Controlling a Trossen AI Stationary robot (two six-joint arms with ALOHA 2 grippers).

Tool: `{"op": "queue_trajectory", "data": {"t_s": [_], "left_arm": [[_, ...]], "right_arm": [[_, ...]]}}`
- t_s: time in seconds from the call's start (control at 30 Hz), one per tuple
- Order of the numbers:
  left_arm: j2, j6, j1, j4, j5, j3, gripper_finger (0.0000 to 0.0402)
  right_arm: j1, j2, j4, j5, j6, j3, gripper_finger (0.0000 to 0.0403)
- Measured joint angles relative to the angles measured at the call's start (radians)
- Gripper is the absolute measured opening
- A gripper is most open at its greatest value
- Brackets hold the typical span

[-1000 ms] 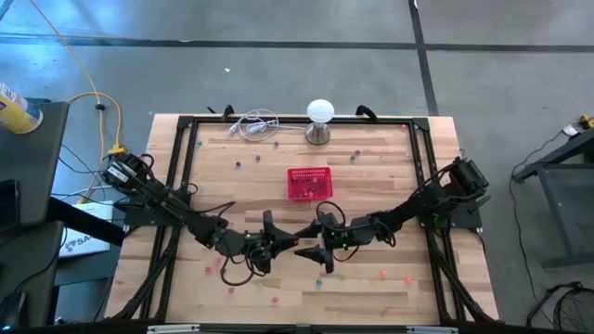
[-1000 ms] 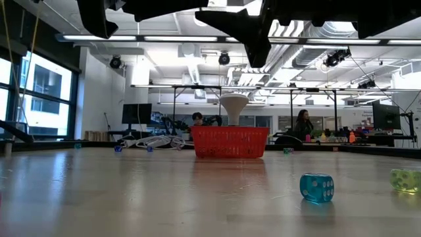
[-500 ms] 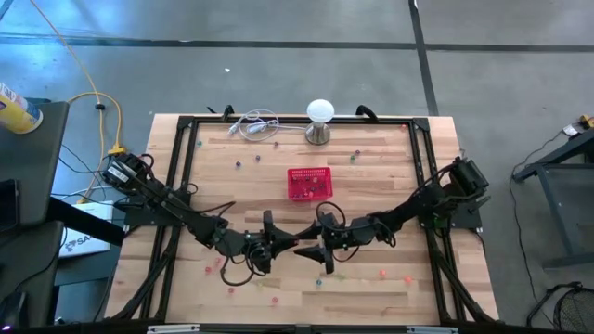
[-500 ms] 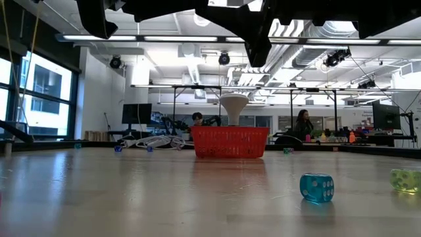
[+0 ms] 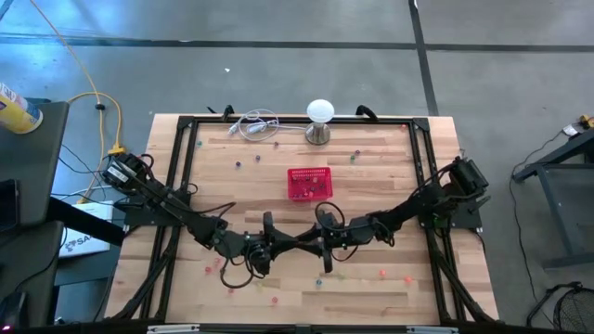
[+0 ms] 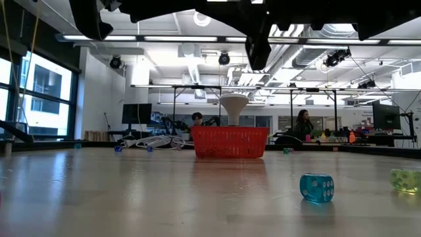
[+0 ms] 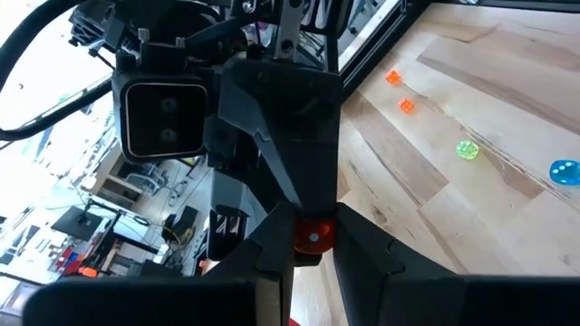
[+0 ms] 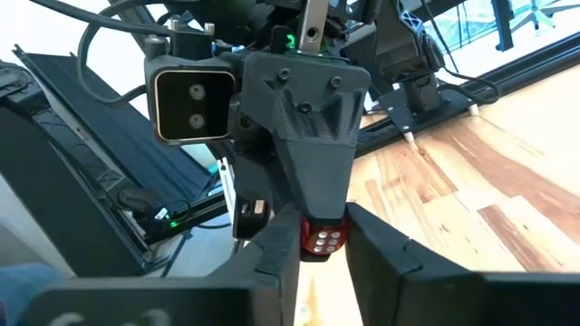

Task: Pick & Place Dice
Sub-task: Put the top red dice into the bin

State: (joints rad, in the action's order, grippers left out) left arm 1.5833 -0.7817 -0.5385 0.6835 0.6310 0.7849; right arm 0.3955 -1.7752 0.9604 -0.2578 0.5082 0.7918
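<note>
Two sets of my fingers, left gripper (image 5: 281, 249) and right gripper (image 5: 312, 249), were pinched together on one red die (image 8: 322, 237) above the counter (image 5: 390, 199), at 6 o'clock from the red basket (image 5: 309, 184), so I judged only one should let go, slowly.

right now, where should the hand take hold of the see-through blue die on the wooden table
Probably come straight down and pinch the see-through blue die by two opposite side faces. It sits flat on the wooden table, apart from the yellow-green die beside it, so both sides look free.
</note>
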Motion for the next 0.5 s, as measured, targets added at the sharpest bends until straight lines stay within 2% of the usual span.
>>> {"op": "queue_trajectory", "data": {"t_s": [0.33, 0.5], "left_arm": [[0.0, 0.005, 0.0, -0.012, 0.003, 0.0, 0.0052], [0.0, 0.079, 0.0, -0.013, 0.001, 0.0, 0.0064]], "right_arm": [[0.0, 0.0, -0.008, 0.0, -0.006, 0.0, 0.0043], [-0.003, 0.0, -0.014, -0.003, -0.006, 0.0, 0.0042]]}}
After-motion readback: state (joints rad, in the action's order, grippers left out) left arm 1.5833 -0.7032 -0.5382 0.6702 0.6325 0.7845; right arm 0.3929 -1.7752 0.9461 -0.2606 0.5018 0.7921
